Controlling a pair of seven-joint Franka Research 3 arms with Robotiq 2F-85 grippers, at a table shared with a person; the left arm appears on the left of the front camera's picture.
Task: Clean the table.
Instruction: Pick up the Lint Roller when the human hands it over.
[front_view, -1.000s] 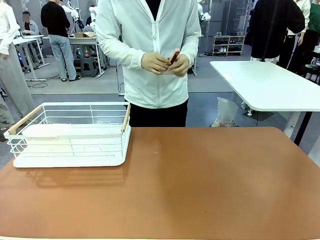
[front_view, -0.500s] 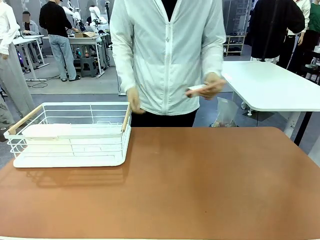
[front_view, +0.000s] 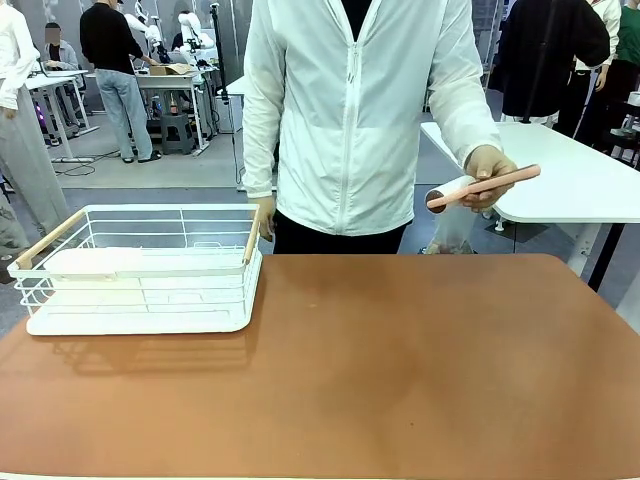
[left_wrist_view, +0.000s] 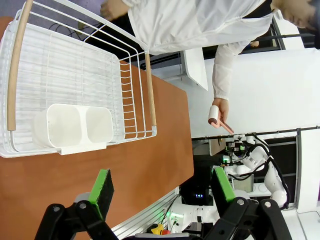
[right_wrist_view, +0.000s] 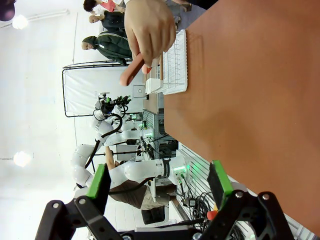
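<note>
Across the reddish-brown table (front_view: 400, 360), a person in a white jacket (front_view: 350, 110) holds up what looks like a lint roller (front_view: 478, 187).
Its pink handle lies in the person's hand (front_view: 487, 163), raised beyond the table's far edge toward the right, in front of a smaller white table (front_view: 560, 180). A white wire basket (front_view: 140, 270) with wooden handles sits on the far left corner, with a white two-part cup (left_wrist_view: 75, 126) inside it. Left gripper (left_wrist_view: 162, 186) and right gripper (right_wrist_view: 158, 180) hang above the table, fingers spread apart, nothing between them.
</note>
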